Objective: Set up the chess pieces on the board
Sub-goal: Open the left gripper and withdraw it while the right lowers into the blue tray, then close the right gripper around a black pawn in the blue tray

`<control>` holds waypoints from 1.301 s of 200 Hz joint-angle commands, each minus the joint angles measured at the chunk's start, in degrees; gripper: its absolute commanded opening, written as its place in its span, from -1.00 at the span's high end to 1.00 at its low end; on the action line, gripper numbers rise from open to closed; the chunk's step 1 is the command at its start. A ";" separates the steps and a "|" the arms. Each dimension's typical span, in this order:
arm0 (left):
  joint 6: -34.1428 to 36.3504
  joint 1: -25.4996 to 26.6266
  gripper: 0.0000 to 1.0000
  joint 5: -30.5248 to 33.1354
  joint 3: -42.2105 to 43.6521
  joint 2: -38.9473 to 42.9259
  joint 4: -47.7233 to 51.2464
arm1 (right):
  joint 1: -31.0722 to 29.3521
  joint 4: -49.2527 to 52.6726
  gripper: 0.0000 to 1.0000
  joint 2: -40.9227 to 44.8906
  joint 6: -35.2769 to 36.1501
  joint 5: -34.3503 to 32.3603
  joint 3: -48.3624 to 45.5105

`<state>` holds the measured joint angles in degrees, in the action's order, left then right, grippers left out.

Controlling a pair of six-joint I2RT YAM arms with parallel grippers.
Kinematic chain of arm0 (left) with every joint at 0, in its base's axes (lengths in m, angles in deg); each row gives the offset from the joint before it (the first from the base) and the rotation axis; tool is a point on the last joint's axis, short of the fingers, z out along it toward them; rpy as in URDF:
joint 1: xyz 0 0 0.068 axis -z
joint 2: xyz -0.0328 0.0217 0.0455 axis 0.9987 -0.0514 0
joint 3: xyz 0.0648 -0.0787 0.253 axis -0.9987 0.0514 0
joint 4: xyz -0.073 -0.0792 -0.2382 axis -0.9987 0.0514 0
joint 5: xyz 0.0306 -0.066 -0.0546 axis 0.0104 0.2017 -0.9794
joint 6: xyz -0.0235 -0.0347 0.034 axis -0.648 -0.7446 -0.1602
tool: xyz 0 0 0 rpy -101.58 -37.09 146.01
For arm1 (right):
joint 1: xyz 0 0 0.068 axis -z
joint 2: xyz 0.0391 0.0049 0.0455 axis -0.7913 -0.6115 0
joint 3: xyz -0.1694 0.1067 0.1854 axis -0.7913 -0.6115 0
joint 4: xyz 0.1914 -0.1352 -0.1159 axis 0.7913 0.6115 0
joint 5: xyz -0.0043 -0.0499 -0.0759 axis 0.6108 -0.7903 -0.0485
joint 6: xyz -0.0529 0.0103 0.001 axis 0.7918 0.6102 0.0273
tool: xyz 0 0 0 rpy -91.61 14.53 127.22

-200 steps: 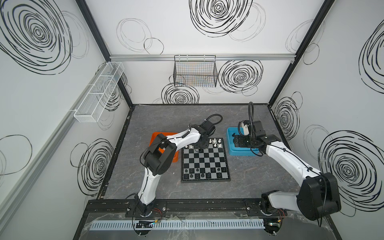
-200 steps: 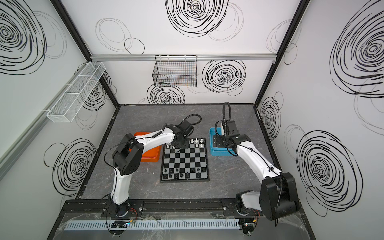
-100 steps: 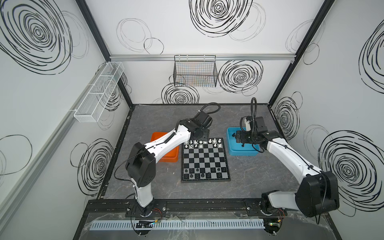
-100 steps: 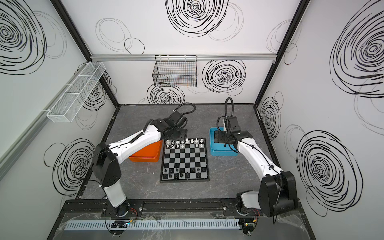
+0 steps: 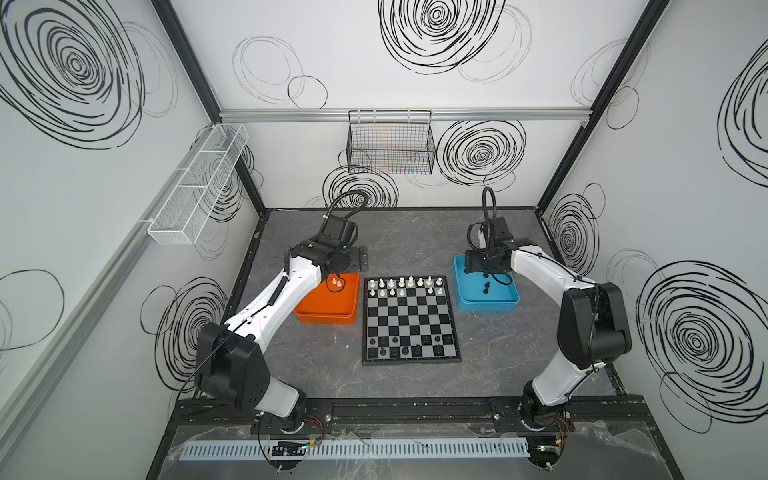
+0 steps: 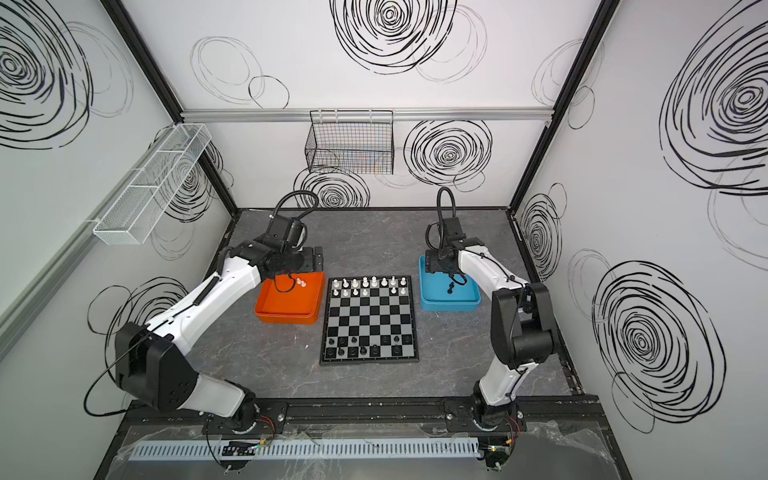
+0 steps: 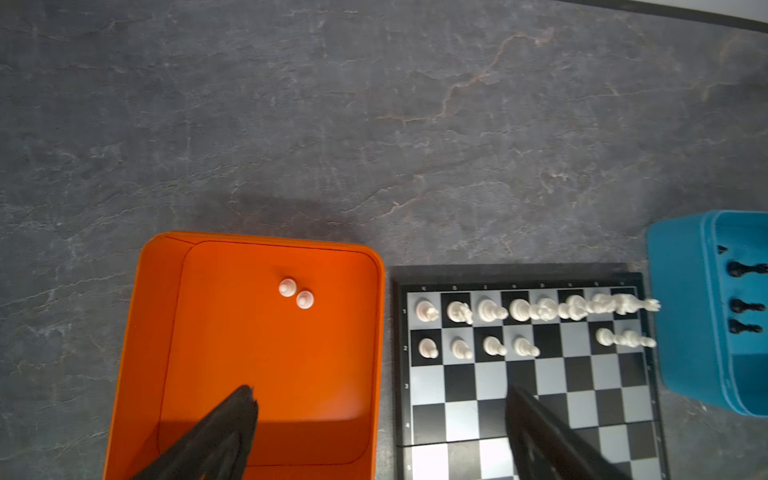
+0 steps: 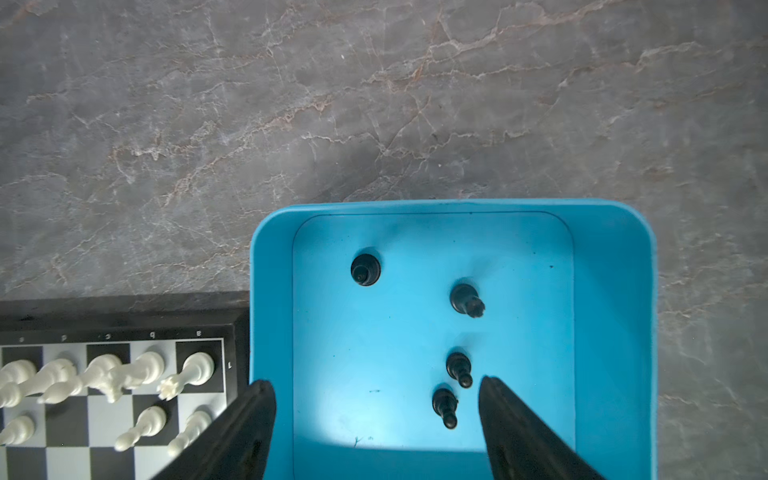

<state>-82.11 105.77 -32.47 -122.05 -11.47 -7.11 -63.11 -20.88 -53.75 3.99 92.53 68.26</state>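
Note:
The board (image 5: 411, 318) lies mid-table. White chess pieces (image 5: 409, 284) fill its two far rows, with gaps in the second; black chess pieces (image 5: 409, 345) stand in its two near rows. Two white pawns (image 7: 296, 293) sit in the orange tray (image 5: 328, 311), and several black pieces (image 8: 459, 368) stand in the blue tray (image 5: 498, 301). My left gripper (image 7: 380, 392) hangs open and empty over the gap between orange tray (image 7: 249, 353) and board (image 7: 582, 407). My right gripper (image 8: 375, 382) is open over the blue tray (image 8: 374, 332), with two black pawns just inside one finger.
A black wire basket (image 5: 390, 143) hangs on the back wall and a white mesh shelf (image 5: 195, 187) on the left wall. A thin black cable loops down from the left wrist over the orange tray. The trays flank the board's far half closely.
My left gripper has opened and drawn back from the middle of the board's far edge toward the orange tray's far edge. My right gripper has shifted slightly over the blue tray.

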 commanded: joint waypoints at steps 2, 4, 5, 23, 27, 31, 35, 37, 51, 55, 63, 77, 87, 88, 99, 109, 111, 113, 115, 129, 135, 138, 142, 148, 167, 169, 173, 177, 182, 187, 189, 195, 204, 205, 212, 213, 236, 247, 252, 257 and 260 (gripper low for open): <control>4.32 -2.61 -0.92 -3.11 3.23 1.49 -7.21 | 0.18 1.77 -0.61 -1.40 0.61 -1.40 3.54; 4.81 -2.89 -0.92 -3.57 3.57 1.50 -7.79 | 0.20 1.81 -0.61 -1.52 0.65 -1.45 3.59; 5.23 -3.03 -0.92 -3.86 3.74 1.45 -8.24 | 0.18 1.77 -0.61 -1.60 0.66 -1.41 3.67; 8.89 -4.10 -0.92 -5.80 6.83 1.04 -13.80 | 0.17 1.81 -0.60 -2.79 0.85 -1.86 4.01; 9.26 -4.44 -0.92 -6.54 7.16 0.85 -14.42 | 0.17 1.81 -0.59 -3.01 0.90 -1.96 3.95; 9.26 -4.87 -0.92 -7.32 7.41 0.61 -14.76 | 0.17 1.89 -0.59 -3.28 0.89 -1.92 4.02; 8.91 -5.34 -0.92 -8.20 7.43 0.41 -14.87 | 0.22 2.00 -0.58 -3.57 0.87 -1.93 4.17; 8.73 -5.60 -0.92 -8.68 7.47 0.32 -14.95 | 0.18 2.02 -0.58 -3.71 0.89 -1.95 4.16; 7.32 -7.15 -0.92 -11.74 8.92 0.43 -17.13 | 0.17 1.69 -0.53 -4.12 0.84 -1.83 3.84; 7.02 -7.53 -0.92 -12.35 9.08 0.44 -17.22 | 0.17 1.53 -0.51 -4.21 0.89 -1.96 3.76; 6.93 -8.28 -0.92 -12.83 9.34 0.38 -17.25 | 0.17 1.14 -0.47 -4.26 0.80 -1.96 3.49; 6.37 -9.49 -0.92 -13.57 9.91 0.44 -17.53 | 0.17 0.75 -0.42 -4.63 0.80 -2.20 3.30; 5.99 -10.46 -0.92 -15.03 10.24 0.36 -17.90 | 0.17 0.77 -0.39 -5.20 0.86 -2.35 3.55; 6.00 -10.55 -0.92 -15.13 10.24 0.31 -17.91 | 0.22 0.77 -0.38 -5.28 0.85 -2.39 3.56; 5.74 -11.54 -0.92 -16.18 10.24 0.01 -17.83 | 0.17 0.76 -0.34 -5.92 0.76 -2.47 3.86; 5.49 -12.46 -0.92 -16.84 10.33 -0.17 -17.93 | 0.17 0.58 -0.32 -6.45 0.75 -2.40 4.10; 5.43 -12.59 -0.92 -17.06 10.37 -0.17 -17.96 | 0.17 0.52 -0.32 -6.54 0.78 -2.42 4.21; 5.40 -12.81 -0.92 -17.19 10.40 -0.17 -18.06 | 0.17 0.46 -0.31 -6.63 0.76 -2.36 4.26; 5.30 -13.00 -0.92 -17.30 10.41 -0.24 -18.08 | 0.17 0.43 -0.31 -6.74 0.80 -2.35 4.32; 4.91 -14.13 -0.92 -18.07 10.59 -0.35 -18.31 | 0.11 0.06 -0.27 -7.63 0.63 -2.17 4.84; 4.79 -14.51 -0.92 -18.37 10.74 -0.35 -18.43 | 0.10 0.10 -0.26 -8.07 0.53 -1.97 5.20; 4.69 -14.65 -0.92 -18.52 10.76 -0.35 -18.40 | 0.09 0.13 -0.25 -8.33 0.39 -1.92 5.37; 4.68 -14.82 -0.92 -18.61 10.83 -0.35 -18.52 | 0.10 0.22 -0.24 -8.74 0.27 -1.97 5.57; 4.66 -15.00 -0.92 -18.71 10.84 -0.35 -18.53 | 0.09 0.15 -0.21 -9.23 0.16 -1.96 5.96; 4.74 -15.20 -0.92 -18.60 10.94 -0.61 -18.49 | 0.00 -0.53 -0.09 -10.43 -0.03 -1.65 6.85; 4.72 -15.20 -0.92 -18.58 10.94 -0.66 -18.45 | 0.00 -0.57 -0.09 -10.56 0.01 -1.64 6.99; 4.71 -15.25 -0.92 -18.62 10.94 -0.74 -18.38 | 0.00 -0.63 -0.08 -10.86 0.04 -1.63 7.29; 4.75 -15.29 -0.92 -18.58 10.94 -0.79 -18.44 | -0.06 -0.65 -0.07 -11.17 0.04 -1.57 7.57; 4.71 -15.31 -0.92 -18.74 10.94 -0.94 -18.40 | -0.13 -0.57 -0.05 -11.59 -0.08 -1.52 8.02; 4.70 -15.38 -0.92 -18.90 10.94 -0.97 -18.44 | -0.17 -0.43 -0.04 -12.03 -0.16 -1.49 8.51; 4.71 -15.38 -0.92 -18.96 10.90 -1.03 -18.40 | -0.18 -0.39 -0.03 -12.15 -0.22 -1.60 8.63; 4.64 -15.38 -0.92 -19.13 10.86 -1.16 -18.44 | -0.17 -0.22 -0.01 -12.65 -0.34 -1.56 9.18; 4.64 -15.46 -0.92 -19.27 10.85 -1.31 -18.44 | -0.27 -0.19 0.04 -13.46 -0.51 -1.53 9.69; 4.61 -15.46 -0.92 -19.27 10.90 -1.31 -18.44 | -0.27 -0.15 0.04 -13.54 -0.54 -1.50 9.71; 4.64 -15.49 -0.92 -19.44 10.92 -1.35 -18.52 | -0.35 -0.21 0.06 -14.00 -0.49 -1.45 10.04; 4.66 -15.52 -0.92 -19.45 10.93 -1.38 -18.52 | -0.35 -0.21 0.06 -14.04 -0.53 -1.41 10.06; 4.51 -15.81 -0.92 -20.04 11.03 -1.47 -18.87 | -0.35 0.01 0.13 -15.56 -0.78 -1.20 11.02; 4.45 -15.98 -0.92 -20.32 11.03 -1.58 -18.97 | -0.29 0.68 0.15 -16.30 -0.99 -1.19 11.59; 4.37 -16.04 -0.92 -20.49 11.04 -1.62 -18.97 | -0.35 0.90 0.17 -16.69 -0.99 -1.19 11.74; 4.37 -16.08 -0.92 -20.59 11.04 -1.67 -18.97 | -0.34 0.91 0.18 -17.01 -1.00 -1.11 11.90; 4.39 -16.08 -0.92 -20.64 11.03 -1.73 -18.97 | -0.35 0.94 0.19 -17.09 -1.05 -1.06 11.92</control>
<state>-77.15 90.54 -51.71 -111.60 -12.43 -23.46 -63.15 -21.21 -69.42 3.62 91.64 78.34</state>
